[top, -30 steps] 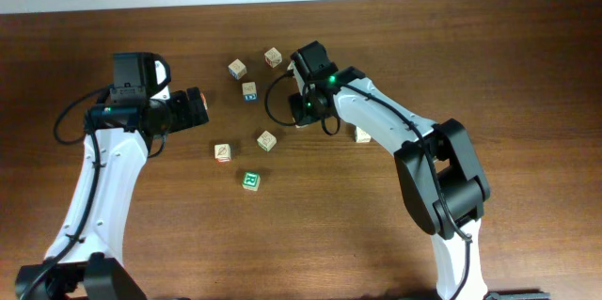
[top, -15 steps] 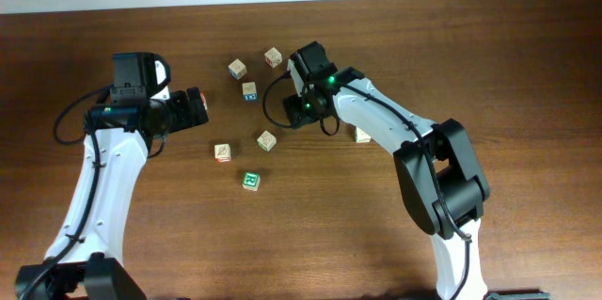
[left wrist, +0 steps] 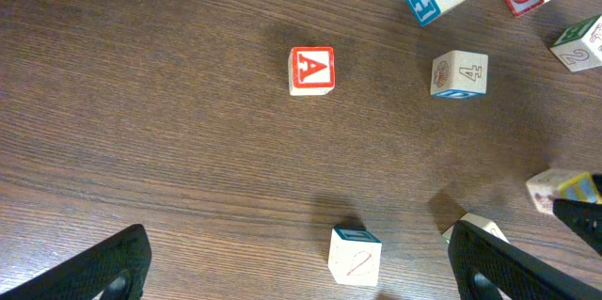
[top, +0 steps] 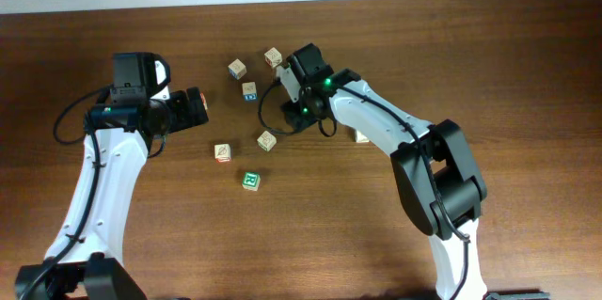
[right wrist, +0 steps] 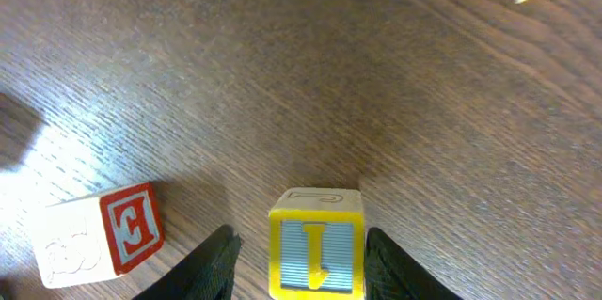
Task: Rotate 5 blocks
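A yellow-faced block (right wrist: 315, 248) with a raised "J" stands between the fingers of my right gripper (right wrist: 301, 244). The right finger lies against it and a strip of table shows at the left finger, so the jaws are open round it. In the overhead view that gripper (top: 290, 119) points down just above a tan block (top: 267, 140). Another tan block (top: 222, 152) and the green "R" block (top: 251, 181) lie lower left. A cream block (top: 362, 135) peeks out behind the right arm. My left gripper (top: 196, 110) hangs wide open at the left, holding nothing.
A cube with a red "A" (left wrist: 311, 71) lies ahead of the left gripper, and a cube with a red "2" (left wrist: 356, 256) lies on the table far below its fingers. A red "E" cube (right wrist: 99, 234) sits left of the right gripper. Pale cubes (top: 249, 90) (top: 237, 69) (top: 273, 55) lie further back.
The right wrist has turned and shifted slightly left over the middle blocks. The left arm and the loose blocks have not moved.
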You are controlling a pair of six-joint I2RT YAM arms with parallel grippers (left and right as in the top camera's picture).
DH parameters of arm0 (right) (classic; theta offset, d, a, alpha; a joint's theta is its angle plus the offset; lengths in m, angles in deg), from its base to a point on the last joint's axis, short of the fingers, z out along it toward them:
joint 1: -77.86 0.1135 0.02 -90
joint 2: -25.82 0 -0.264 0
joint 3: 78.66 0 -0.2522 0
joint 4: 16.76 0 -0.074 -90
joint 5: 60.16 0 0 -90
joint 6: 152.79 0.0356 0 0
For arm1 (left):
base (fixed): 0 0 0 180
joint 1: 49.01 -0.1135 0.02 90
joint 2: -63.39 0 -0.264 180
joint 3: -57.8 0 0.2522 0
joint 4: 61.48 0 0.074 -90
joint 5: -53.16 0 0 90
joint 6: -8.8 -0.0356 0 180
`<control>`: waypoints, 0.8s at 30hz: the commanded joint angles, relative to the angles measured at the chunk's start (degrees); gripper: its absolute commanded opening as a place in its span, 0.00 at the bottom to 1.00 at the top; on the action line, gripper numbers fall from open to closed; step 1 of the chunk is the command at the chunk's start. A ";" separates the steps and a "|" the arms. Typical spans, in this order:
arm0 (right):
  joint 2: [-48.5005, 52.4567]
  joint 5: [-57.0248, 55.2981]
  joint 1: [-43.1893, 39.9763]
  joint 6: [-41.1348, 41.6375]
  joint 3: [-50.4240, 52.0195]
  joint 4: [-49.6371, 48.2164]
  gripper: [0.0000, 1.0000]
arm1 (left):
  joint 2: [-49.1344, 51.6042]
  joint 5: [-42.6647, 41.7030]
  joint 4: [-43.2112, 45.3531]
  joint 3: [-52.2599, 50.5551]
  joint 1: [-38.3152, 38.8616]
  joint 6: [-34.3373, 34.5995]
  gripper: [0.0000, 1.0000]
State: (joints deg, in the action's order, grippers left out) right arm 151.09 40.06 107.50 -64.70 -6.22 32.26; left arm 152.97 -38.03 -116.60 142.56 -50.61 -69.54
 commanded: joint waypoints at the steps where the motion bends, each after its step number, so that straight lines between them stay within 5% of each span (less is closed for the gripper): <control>1: 1.64 0.66 0.44 -1.25 -0.02 0.46 0.33 | -0.17 0.61 -0.13 0.72 -0.04 0.70 0.99; 8: 1.46 -5.16 -0.31 7.74 -0.68 1.90 0.25 | -0.17 0.63 -0.11 0.72 -0.04 0.70 0.99; 14: 1.40 -7.96 -2.47 23.91 -4.31 14.38 0.25 | -0.17 0.63 -0.26 0.72 -0.04 0.70 0.99; 24: 1.42 -10.95 -5.81 29.88 -4.37 26.80 0.25 | -0.17 0.63 -0.26 0.72 -0.04 0.70 0.99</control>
State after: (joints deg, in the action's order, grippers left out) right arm 151.55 32.65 102.56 -36.96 -11.05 58.06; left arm 152.97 -38.01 -116.64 142.56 -50.61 -69.54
